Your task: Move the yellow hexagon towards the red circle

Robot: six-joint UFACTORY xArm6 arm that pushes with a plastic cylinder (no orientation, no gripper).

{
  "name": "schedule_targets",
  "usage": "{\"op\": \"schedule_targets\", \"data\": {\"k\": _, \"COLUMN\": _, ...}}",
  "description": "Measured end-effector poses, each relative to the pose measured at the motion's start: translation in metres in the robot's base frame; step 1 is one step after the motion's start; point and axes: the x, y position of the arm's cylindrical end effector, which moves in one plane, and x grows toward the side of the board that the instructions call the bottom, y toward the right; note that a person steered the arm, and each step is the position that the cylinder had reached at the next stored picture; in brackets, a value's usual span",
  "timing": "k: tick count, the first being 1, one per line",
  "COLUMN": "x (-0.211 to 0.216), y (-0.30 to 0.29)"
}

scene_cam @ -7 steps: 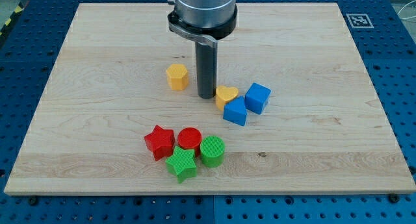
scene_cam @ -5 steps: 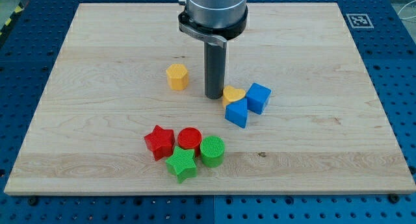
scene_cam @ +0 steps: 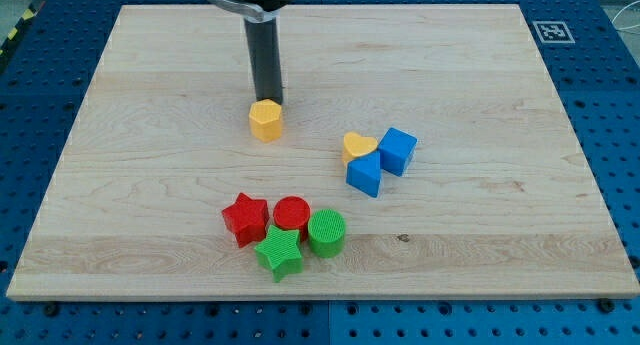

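Nearest the worktop's bottom edge, a tight cluster is seen: the green star and green cylinder in front, the red star and the red circle just behind them, all touching or nearly so. Further up and towards the right edge, the blue triangular block, the blue cube and the yellow heart are grouped together. The yellow hexagon lies alone near the middle, well apart from the red circle and on a line almost straight above it.

My tip has been shifted from beside the yellow heart to the far side of the yellow hexagon, where it is now set just behind the block, touching or nearly touching its top-facing side. No pincer is carried, so no opening can be reported. The hexagon itself appears barely displaced, if at all. This placement is judged suitable: a push towards the bottom edge would drive the hexagon towards the red circle.
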Motion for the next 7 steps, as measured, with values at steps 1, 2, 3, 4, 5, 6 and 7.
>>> {"op": "schedule_targets", "data": {"k": 1, "x": 0.0, "y": -0.018}}
{"op": "schedule_targets", "data": {"k": 2, "x": 0.0, "y": -0.033}}
{"op": "schedule_targets", "data": {"k": 3, "x": 0.003, "y": -0.032}}
{"op": "schedule_targets", "data": {"k": 4, "x": 0.006, "y": -0.003}}
{"op": "schedule_targets", "data": {"k": 5, "x": 0.016, "y": 0.03}}
{"op": "schedule_targets", "data": {"k": 6, "x": 0.029, "y": 0.059}}
{"op": "schedule_targets", "data": {"k": 7, "x": 0.027, "y": 0.055}}
